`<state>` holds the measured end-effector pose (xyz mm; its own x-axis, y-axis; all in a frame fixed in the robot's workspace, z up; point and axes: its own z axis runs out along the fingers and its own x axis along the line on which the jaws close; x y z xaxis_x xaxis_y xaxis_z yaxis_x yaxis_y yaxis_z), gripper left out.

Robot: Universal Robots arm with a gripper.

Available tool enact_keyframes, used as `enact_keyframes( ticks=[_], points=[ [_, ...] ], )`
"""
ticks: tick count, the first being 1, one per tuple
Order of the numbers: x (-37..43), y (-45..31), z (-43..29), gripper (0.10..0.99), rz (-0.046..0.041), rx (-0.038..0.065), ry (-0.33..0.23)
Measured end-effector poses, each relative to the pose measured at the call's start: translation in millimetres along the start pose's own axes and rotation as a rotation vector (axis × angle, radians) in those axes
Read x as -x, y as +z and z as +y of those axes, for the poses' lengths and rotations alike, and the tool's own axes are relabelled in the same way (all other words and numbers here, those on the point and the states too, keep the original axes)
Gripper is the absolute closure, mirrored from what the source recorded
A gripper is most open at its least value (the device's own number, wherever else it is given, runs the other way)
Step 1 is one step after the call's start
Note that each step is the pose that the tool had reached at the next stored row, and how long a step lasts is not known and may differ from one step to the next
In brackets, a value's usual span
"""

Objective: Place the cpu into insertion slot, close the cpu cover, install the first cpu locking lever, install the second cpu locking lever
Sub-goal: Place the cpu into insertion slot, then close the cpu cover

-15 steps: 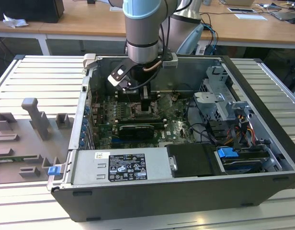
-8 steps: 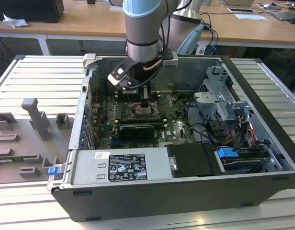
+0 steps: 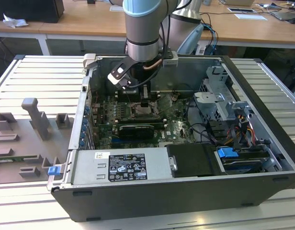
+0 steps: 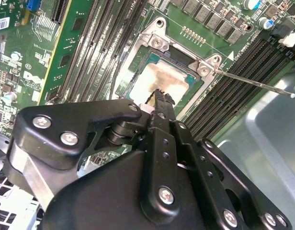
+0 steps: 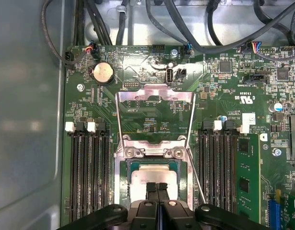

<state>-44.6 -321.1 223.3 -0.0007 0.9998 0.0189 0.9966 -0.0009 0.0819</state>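
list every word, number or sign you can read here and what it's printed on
Nothing can be quoted with confidence.
Black and white rectangular label on the silver metal box, exterior view: print too small to read.
White lettering on the green circuit board, first wrist view: too small to read.
White sticker on the board, second wrist view: unreadable.

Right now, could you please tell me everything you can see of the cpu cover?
In the first wrist view the cpu cover is a thin silver metal frame with a large square window, through which the green board shows. It is swung open, away from the insertion slot, held at its hinged edge beside screws on the slot's rim; how steeply it stands I cannot tell. Nothing else touches it. The shut gripper is apart from it, over the cpu lying in the slot.
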Motion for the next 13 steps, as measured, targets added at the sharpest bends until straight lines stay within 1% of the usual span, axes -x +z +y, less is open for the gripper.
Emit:
enact_keyframes(
  ticks=[6,11,13],
  points=[
    [0.0,-1.6,0.4,0.98,0.0001,-0.001,0.0],
    [0.0,-1.1,7.6,0.98,-0.0001,-0.007,0.0],
    [0.0,-1.0,8.4,0.98,0.0,-0.007,0.0]
  ],
)
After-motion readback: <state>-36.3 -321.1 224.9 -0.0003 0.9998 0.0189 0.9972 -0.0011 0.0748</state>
